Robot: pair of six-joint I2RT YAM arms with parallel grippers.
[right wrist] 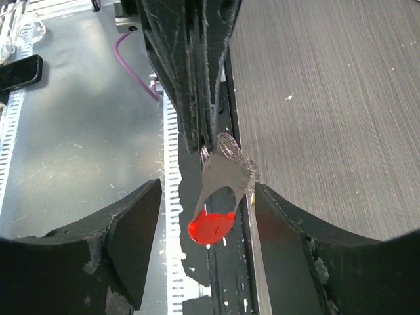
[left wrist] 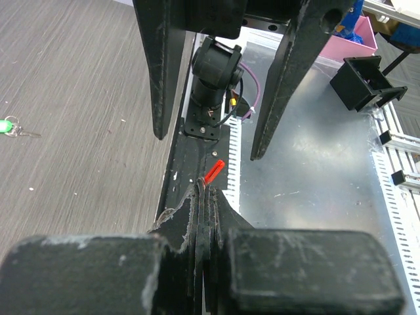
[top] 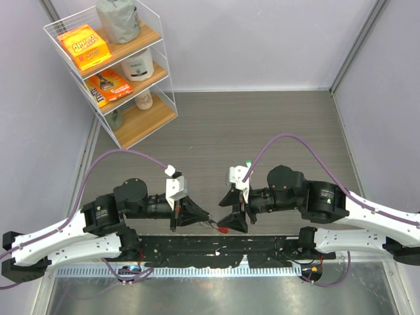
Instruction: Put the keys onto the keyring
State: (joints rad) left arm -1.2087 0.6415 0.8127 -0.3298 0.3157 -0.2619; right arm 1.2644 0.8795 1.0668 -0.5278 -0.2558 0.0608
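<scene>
Left gripper [left wrist: 203, 197]: level, pointing inward, clamped on keyring [right wrist: 220, 177].
Right gripper [right wrist: 207, 190]: facing it, splayed wide, straddling keyring's red end.

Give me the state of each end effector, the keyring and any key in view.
left end effector: shut on the keyring.
right end effector: open, facing the keyring.
keyring: clamped, red end sticking out.
green key: lying loose on the table, off the keyring.
</scene>
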